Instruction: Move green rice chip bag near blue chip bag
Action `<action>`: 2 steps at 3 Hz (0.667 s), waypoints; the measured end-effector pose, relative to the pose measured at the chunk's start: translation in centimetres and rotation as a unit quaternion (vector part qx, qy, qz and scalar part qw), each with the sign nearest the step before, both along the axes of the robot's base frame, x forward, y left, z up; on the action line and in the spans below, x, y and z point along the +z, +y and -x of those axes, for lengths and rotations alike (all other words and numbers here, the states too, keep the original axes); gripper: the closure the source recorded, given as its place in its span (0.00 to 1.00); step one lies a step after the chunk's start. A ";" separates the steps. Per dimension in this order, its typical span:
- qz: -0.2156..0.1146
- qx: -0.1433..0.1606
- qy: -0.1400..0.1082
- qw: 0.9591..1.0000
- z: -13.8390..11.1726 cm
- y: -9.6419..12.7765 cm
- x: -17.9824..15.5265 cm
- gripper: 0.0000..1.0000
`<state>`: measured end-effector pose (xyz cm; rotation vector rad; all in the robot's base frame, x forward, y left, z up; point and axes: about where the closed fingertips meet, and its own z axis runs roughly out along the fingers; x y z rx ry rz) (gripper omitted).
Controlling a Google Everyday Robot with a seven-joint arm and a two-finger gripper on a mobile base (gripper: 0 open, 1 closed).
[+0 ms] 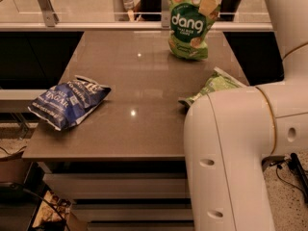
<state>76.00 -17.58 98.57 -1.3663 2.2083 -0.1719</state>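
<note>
The green rice chip bag [188,25], bright green with white "dang" lettering, stands tilted at the far middle-right of the brown table [139,100]. Its lower edge is at or just above the tabletop. My gripper [210,3] comes in from the top right and is shut on the bag's upper right corner. The blue chip bag [67,101], dark blue and crinkled, lies flat near the table's left edge, far from the green bag.
A flatter light green bag [215,86] lies at the table's right edge, partly hidden by my white arm [236,148], which covers the front right. A glass rail with a metal post [44,6] runs behind the table. Drawers sit below the table.
</note>
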 end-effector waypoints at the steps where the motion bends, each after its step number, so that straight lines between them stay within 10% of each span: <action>1: -0.013 -0.011 -0.004 1.000 0.8 0.0 1.4 1.00; 2: -0.022 -0.018 -0.011 1.000 1.4 0.3 2.9 1.00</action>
